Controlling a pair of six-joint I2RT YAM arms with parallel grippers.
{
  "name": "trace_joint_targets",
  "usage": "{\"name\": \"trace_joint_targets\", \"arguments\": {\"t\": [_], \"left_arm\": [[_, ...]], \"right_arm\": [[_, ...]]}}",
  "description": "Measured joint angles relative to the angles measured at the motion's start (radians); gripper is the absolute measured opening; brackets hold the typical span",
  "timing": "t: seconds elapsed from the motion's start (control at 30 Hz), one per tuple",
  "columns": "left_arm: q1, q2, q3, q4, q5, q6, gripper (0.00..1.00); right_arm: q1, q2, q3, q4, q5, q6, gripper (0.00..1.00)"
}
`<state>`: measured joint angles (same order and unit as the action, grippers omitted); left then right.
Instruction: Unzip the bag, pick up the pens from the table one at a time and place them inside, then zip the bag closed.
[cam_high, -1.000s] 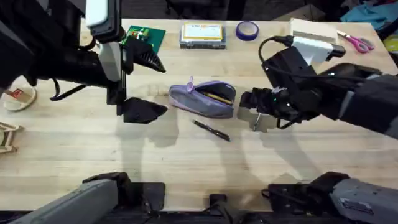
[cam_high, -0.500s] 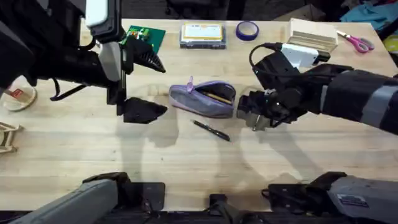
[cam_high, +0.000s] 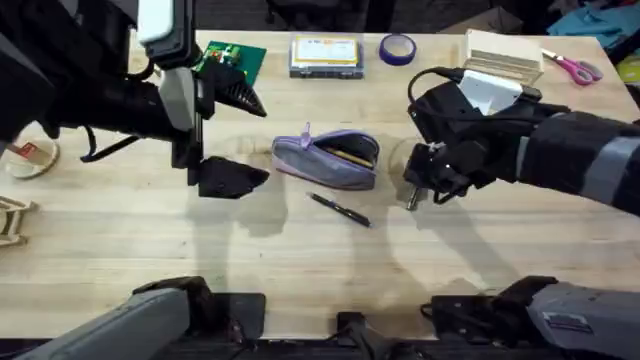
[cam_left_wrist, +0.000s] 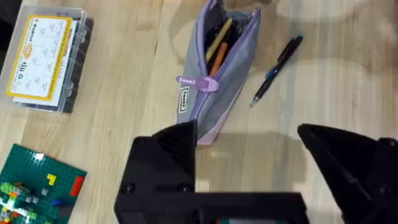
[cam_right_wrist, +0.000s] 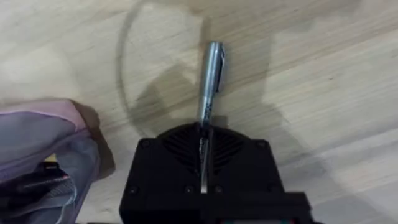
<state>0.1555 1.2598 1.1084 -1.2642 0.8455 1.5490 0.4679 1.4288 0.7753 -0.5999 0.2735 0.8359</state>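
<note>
The lilac bag (cam_high: 328, 157) lies unzipped mid-table, with yellow and orange sticks showing in its opening (cam_left_wrist: 217, 53). A dark pen (cam_high: 340, 210) lies on the table (cam_high: 300, 260) just in front of the bag, also seen in the left wrist view (cam_left_wrist: 277, 70). My right gripper (cam_high: 415, 188) hovers just right of the bag, shut on the silver pen (cam_right_wrist: 210, 81), which pokes out past the fingers (cam_right_wrist: 205, 168); the bag's end (cam_right_wrist: 43, 143) is close beside it. My left gripper (cam_high: 240, 135) hangs open to the left of the bag, its fingers (cam_left_wrist: 165, 155) wide apart and holding nothing.
Along the far edge stand a green board (cam_high: 232, 58), a clear box with a yellow label (cam_high: 325, 55), a purple tape roll (cam_high: 397, 47), a wooden block (cam_high: 503, 50) and pink scissors (cam_high: 572, 68). Small items sit at the left edge (cam_high: 30, 155).
My right gripper moved down a little and closed on the silver pen. The left arm, the bag and the dark pen stayed still.
</note>
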Motion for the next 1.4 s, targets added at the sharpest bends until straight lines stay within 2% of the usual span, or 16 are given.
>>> {"name": "trace_joint_targets", "arguments": {"t": [0.27, 0.73, 0.93, 1.1, 1.23, 1.4], "left_arm": [[0.000, 0.000, 0.000, 0.000, 0.000, 0.000, 0.993], [0.000, 0.000, 0.000, 0.000, 0.000, 0.000, 0.993], [0.000, 0.000, 0.000, 0.000, 0.000, 0.000, 0.993], [0.000, 0.000, 0.000, 0.000, 0.000, 0.000, 0.993], [0.000, 0.000, 0.000, 0.000, 0.000, 0.000, 0.993], [0.000, 0.000, 0.000, 0.000, 0.000, 0.000, 0.993]], "right_arm": [[0.000, -0.028, 0.000, 0.001, -0.002, -0.011, 0.032], [0.000, -0.300, 0.117, 0.058, -0.014, -0.339, 0.033], [0.000, -0.382, 0.118, 0.210, -0.148, -0.544, 0.033], [0.000, -0.397, 0.120, 0.318, -0.286, -0.669, 0.033], [0.002, -0.397, 0.120, 0.342, -0.368, -0.754, 0.033], [0.032, -0.397, 0.120, 0.344, -0.407, -0.886, 0.033]]}}
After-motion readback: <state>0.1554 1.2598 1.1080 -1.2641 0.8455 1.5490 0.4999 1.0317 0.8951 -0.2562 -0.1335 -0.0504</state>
